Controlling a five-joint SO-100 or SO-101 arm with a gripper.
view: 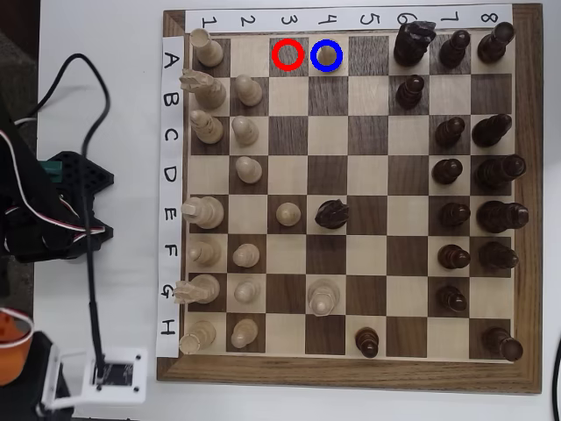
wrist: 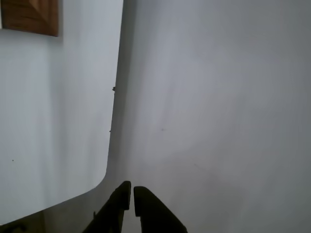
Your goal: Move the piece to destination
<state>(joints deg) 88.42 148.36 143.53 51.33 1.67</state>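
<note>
Pale cream-tan wooden pawn with a round ball head (view: 326,55) sits, as I read my overhead view, inside the drawn blue circle on the light-wood square (view: 326,42) in the board's top row, just right of the red-ringed dark square (view: 287,55). My wrist view shows the black two-finger gripper (wrist: 132,198) with fingers nearly touching, clenched on nothing, above a white table (wrist: 53,126), a wooden board corner (wrist: 34,17) at top left.

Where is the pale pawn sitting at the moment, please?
In the overhead view the pale pawn stands inside the blue circle on the top row, right of the empty red circle.
</note>
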